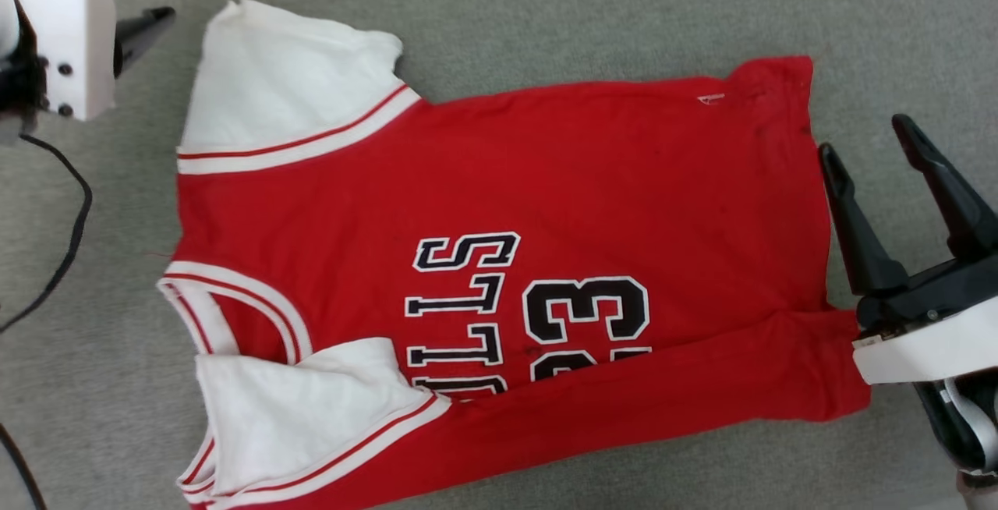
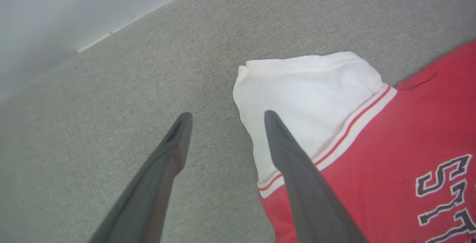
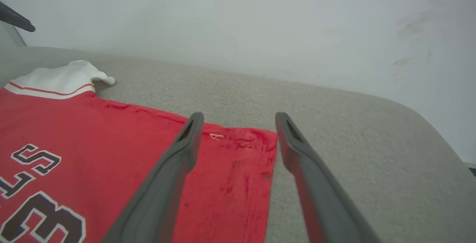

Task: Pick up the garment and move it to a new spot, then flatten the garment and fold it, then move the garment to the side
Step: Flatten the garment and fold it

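garment (image 1: 499, 260) flat, partly folded, grey surface (image 1: 546, 11)

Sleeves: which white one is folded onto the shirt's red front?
The near sleeve, at the head view's bottom edge; the far sleeve lies spread on the grey surface.

Surface: grey woven fabric covering (image 1: 546, 11), matte, lying flat, its far corner rounded | Backdrop: plain pale grey-white wall (image 3: 238, 20), rising directly behind the covering | Marks: faint dark scuffs (image 3: 411, 29) on the wall's right part
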### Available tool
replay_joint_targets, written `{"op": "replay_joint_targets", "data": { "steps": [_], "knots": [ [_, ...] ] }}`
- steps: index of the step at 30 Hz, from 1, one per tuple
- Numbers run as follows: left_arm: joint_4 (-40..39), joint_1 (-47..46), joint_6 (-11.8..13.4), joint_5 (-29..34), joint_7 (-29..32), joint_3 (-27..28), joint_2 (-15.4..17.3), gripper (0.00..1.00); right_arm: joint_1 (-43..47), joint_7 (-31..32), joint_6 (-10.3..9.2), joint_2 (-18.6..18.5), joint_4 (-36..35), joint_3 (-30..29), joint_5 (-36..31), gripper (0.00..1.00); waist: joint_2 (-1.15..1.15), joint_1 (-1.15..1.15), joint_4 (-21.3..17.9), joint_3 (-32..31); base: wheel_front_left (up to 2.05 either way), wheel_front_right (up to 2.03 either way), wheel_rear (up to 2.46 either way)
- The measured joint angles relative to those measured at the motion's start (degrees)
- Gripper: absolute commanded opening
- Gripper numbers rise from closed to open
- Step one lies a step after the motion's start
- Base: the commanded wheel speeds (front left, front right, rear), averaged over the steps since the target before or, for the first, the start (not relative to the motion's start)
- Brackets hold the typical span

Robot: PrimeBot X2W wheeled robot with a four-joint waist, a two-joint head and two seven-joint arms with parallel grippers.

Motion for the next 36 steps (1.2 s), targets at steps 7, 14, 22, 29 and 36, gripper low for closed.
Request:
{"op": "replay_joint_targets", "data": {
  "steps": [7,14,22,29,36],
  "knots": [
    [4.43,-7.89,-0.01,-0.74,9.59,-1.63,-2.91,1.00,-1.27,0.88,0.00,0.18,-0.64,1.51,-0.03,1.00,0.00,0.01,-2.54,5.64,0.00,0.00,0.00],
    [8.05,-10.71,-0.52,1.81,14.88,-4.90,-3.60,1.00,-3.15,0.38,0.00,0.07,0.35,3.46,0.00,1.00,0.00,0.01,-4.49,9.54,0.00,0.00,0.00],
    [9.06,-11.15,-2.18,1.92,15.61,-6.22,-3.43,0.00,-4.58,0.27,0.00,-0.69,1.29,3.44,0.35,1.00,0.00,0.00,-4.90,9.69,0.00,0.00,0.00],
    [8.02,-9.48,-3.63,1.76,12.24,-6.97,-4.31,0.00,-10.44,5.10,0.00,-5.13,-0.78,2.12,-0.68,1.00,0.00,0.00,-3.71,6.62,0.00,0.00,0.00],
    [4.20,-8.70,-4.64,0.71,7.86,-6.81,-6.42,0.00,-21.17,23.41,0.00,-15.29,-0.37,7.48,4.81,1.00,0.00,0.00,-0.70,3.36,0.00,0.00,0.00]
  ]
}}
